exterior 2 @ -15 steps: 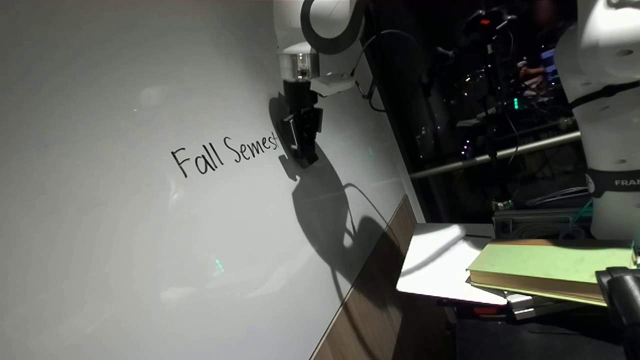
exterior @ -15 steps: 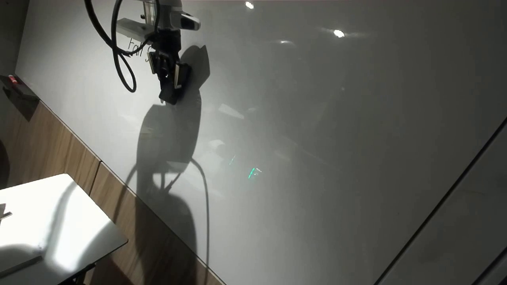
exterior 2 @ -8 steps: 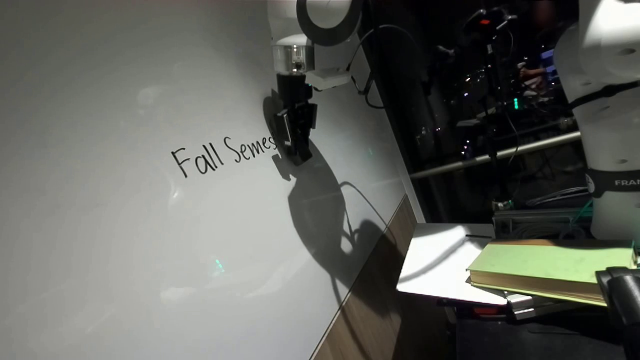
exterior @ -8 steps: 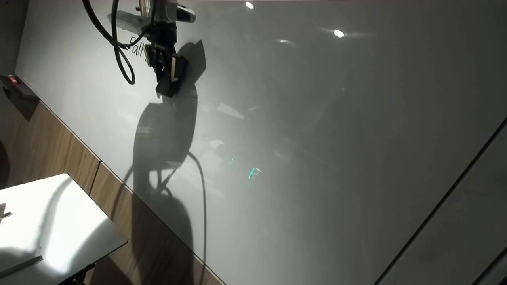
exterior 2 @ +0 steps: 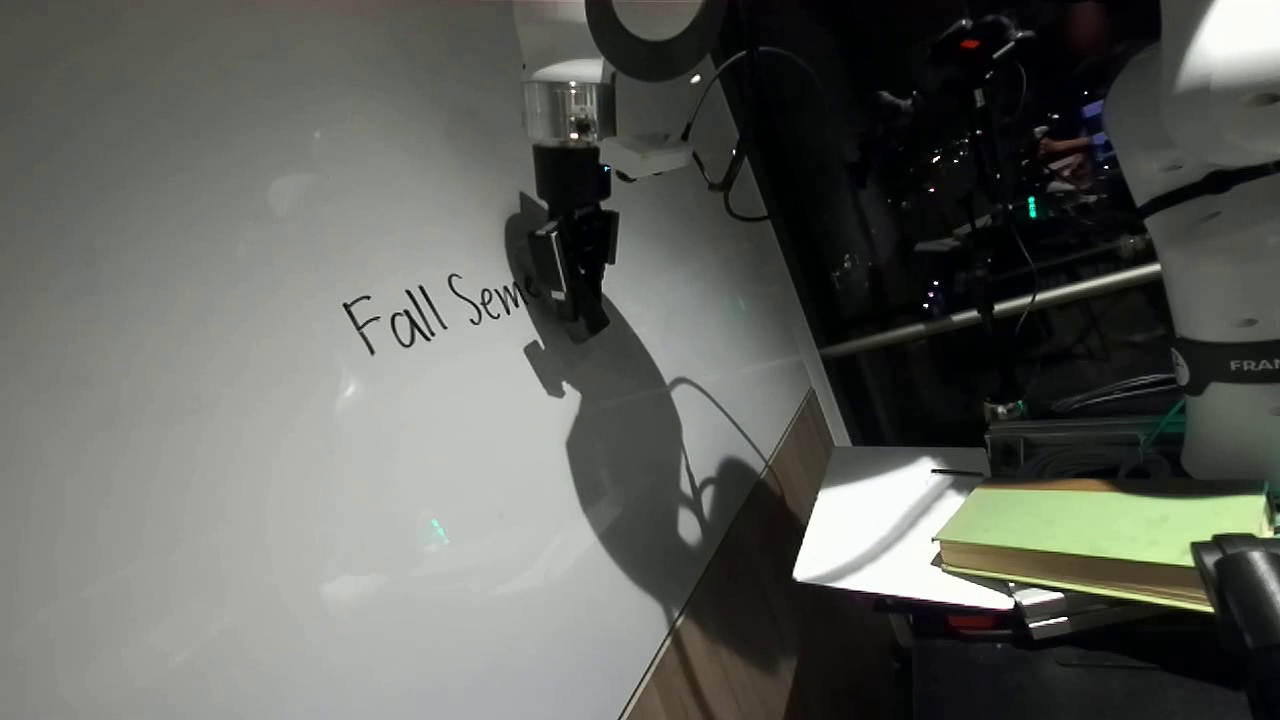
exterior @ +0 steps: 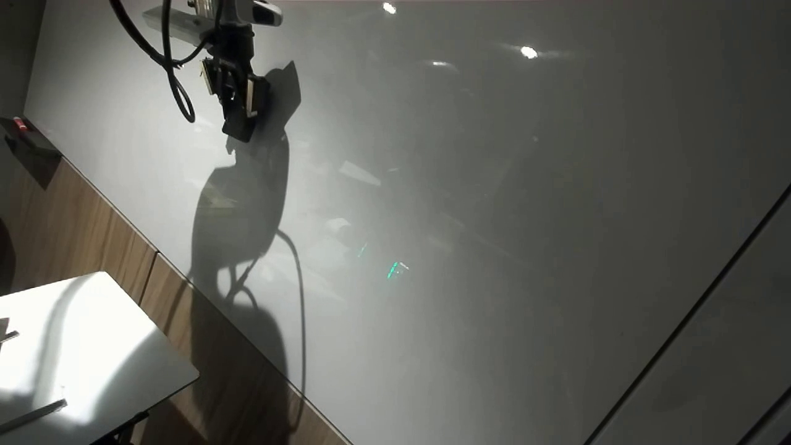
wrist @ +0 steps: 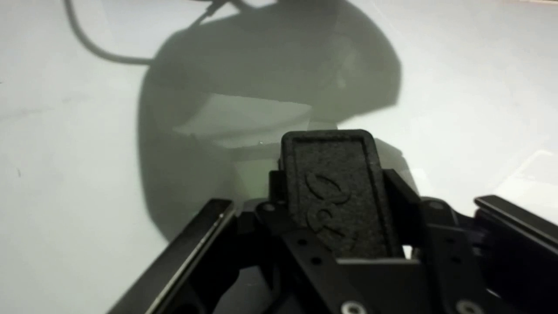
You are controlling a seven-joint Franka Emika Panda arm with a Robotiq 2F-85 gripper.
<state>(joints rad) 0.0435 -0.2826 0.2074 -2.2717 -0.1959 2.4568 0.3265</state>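
A black eraser is clamped in the robot's gripper, which angles downward in front of a pale board in an exterior view. A cable loops beside it, and a long shadow spills over the board onto the wood panel below. A red item sits on a dark ledge at far left, with a white table in the lower corner.

In an exterior view, black handwriting reading "Fall Sem" and part of an "e" runs up to the side of the gripper. The eraser juts from its end, slightly lower than the words; whether it touches the board cannot be told. A green book overlaps the white table from this angle, near the arm's base.

In the wrist view, the eraser is pinched between two fingers, its patterned face showing, with the board and shadow behind.
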